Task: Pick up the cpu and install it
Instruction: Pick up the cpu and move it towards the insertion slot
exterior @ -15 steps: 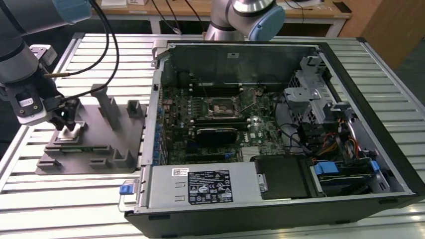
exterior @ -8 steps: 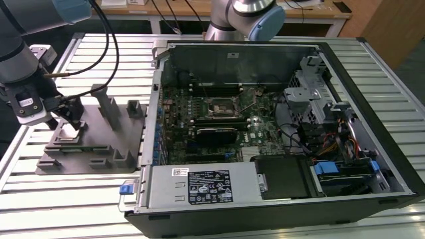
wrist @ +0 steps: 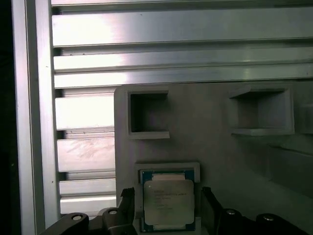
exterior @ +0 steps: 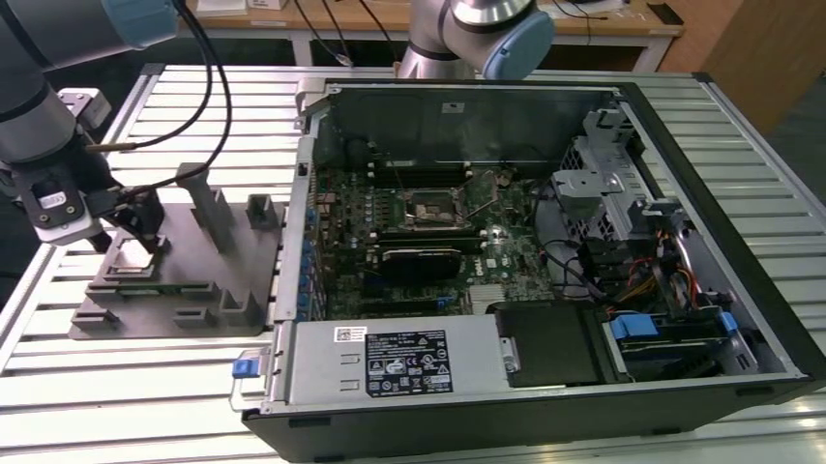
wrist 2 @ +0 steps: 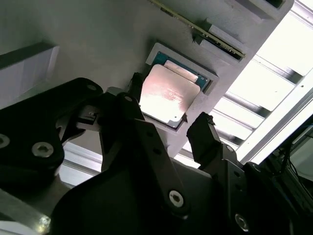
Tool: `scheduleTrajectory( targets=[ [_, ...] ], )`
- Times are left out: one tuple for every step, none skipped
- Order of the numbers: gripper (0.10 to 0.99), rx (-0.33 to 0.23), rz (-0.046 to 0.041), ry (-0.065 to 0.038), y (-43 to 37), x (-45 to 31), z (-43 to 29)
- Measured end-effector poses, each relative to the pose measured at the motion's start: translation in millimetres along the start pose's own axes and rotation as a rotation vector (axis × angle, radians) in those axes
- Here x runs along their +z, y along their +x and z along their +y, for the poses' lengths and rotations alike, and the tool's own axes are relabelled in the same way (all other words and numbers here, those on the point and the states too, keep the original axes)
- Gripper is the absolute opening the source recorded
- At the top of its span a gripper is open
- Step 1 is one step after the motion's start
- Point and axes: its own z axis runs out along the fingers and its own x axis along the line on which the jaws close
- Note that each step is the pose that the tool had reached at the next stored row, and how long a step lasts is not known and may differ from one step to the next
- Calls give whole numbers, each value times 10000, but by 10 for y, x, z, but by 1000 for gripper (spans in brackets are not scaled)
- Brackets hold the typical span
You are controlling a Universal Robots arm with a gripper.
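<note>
Second wrist view is giving us the key picture: the gripper [wrist 2: 168,105] is hanging right over the cpu [wrist 2: 164,93], its two black fingers [wrist 2: 205,137] spread wide. One is standing off each opposite edge of the chip, and neither is touching it as far as I can tell. The cpu is lying flat, silver top up, in a square pocket of the grey holder [wrist 2: 98,39]. Being square, it has no long axis; the fingers are lining up with two of its sides. Exterior view is showing the arm [exterior: 39,126] angling steeply down at that view's left, wrist pointing at the holder, well apart from the open computer case [exterior: 490,116] and its socket [exterior: 430,206] on the slatted counter [exterior: 142,387].
</note>
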Motion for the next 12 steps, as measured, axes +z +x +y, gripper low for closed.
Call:
scheduleTrajectory(
  targets=[
    [647, -69, 5, 0, 0, 8, 0],
    [647, -131, 13, 1, 1, 17, 0],
    [647, -174, 25, 5, 1, 27, -1],
    [647, -206, 36, 9, 1, 36, -1],
    [647, -224, 45, 12, 1, 46, -2],
    [647, -229, 50, 14, 1, 55, -3],
    [647, -230, 54, 17, 1, 62, -3],
    [647, -230, 55, 20, 2, 68, -4],
    [647, -231, 55, 23, 2, 72, -4],
    [647, -232, 56, 29, 1, 75, -4],
    [647, -234, 57, 41, 0, 78, -5],
    [647, -234, 59, 52, 0, 83, -5]
  ],
)
